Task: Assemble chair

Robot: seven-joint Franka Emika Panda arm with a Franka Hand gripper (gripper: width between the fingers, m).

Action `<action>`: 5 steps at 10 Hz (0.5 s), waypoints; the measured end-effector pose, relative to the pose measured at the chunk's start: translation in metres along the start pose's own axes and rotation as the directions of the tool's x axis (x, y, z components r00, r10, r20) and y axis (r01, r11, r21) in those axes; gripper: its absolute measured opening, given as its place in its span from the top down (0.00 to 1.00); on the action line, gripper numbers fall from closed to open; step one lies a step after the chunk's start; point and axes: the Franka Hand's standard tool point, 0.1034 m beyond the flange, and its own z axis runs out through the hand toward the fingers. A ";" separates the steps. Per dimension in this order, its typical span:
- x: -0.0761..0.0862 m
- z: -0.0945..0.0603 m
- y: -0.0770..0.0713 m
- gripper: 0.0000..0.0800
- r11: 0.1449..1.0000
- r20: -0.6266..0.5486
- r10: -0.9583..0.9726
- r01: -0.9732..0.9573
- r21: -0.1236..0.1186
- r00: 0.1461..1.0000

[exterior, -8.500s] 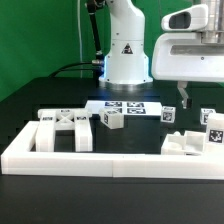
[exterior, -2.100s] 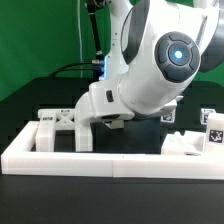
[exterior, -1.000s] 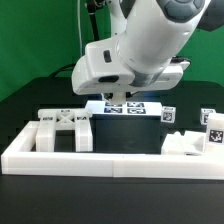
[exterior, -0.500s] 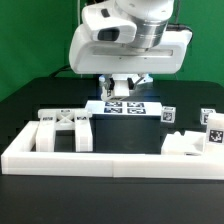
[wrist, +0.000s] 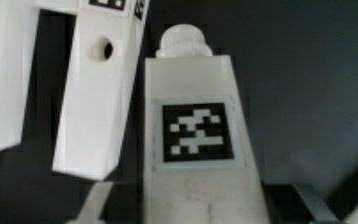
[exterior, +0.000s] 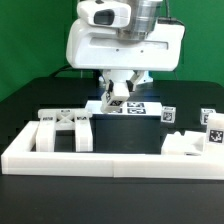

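Observation:
My gripper hangs above the table, shut on a white chair leg that carries a black-and-white tag. It holds the leg off the table, over the end of the marker board on the exterior view's left. In the wrist view the leg runs out from between the fingers of my gripper, tag up and rounded peg at the far end. The X-braced frame lies on the table at the exterior view's left. Its white bars show beside the leg in the wrist view.
A long low white border wall runs along the front. Behind it at the exterior view's right lie a blocky white part, a tagged piece and a small tagged piece. A green wall stands behind.
The arm's hand has swung from a tilted pose to a more upright one and moved over the marker board. It has shut on the leg, which now shows between the fingers.

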 end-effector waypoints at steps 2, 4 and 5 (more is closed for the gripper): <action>0.024 -0.011 -0.003 0.63 0.999 -0.173 0.024 -0.029 -0.026 0.985; 0.025 -0.011 -0.003 0.63 0.999 -0.186 0.021 -0.027 -0.031 0.982; 0.025 -0.011 -0.003 0.63 0.999 -0.186 0.021 -0.027 -0.031 0.982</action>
